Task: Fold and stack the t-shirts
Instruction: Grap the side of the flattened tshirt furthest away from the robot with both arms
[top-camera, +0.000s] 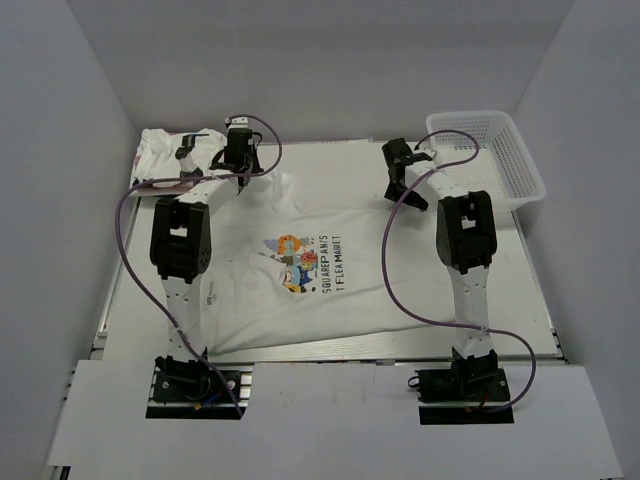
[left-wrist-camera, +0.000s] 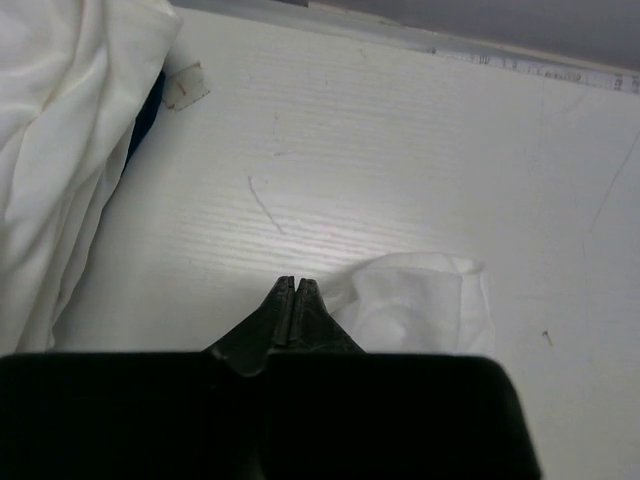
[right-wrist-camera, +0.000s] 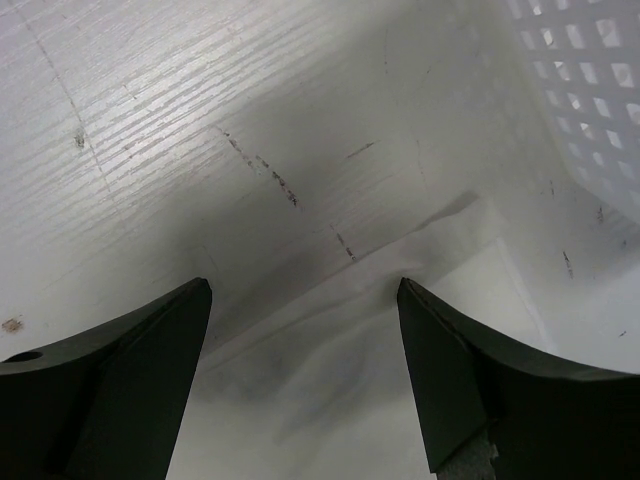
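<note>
imo the left gripper (left-wrist-camera: 297, 284) is pressed shut with shirt (top-camera: 260, 300) cloth just right of its tips (can't tell if caught), right gripper (right-wrist-camera: 303, 287) is spread over a corner below, so drop straight and pinch deep.

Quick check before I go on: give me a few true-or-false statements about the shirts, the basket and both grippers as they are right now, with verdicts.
1. The white t-shirt with the colourful print lies spread out flat in the middle. True.
2. The right gripper is clamped on cloth. False: its jaws stand wide apart, holding nothing.
3. The white plastic mesh basket sits at the far right. True.
4. The left gripper is open. False: its fingers are pressed together, beside a white sleeve.
5. The crumpled white t-shirts lie in the basket. False: they are bunched at the far left corner.
</note>
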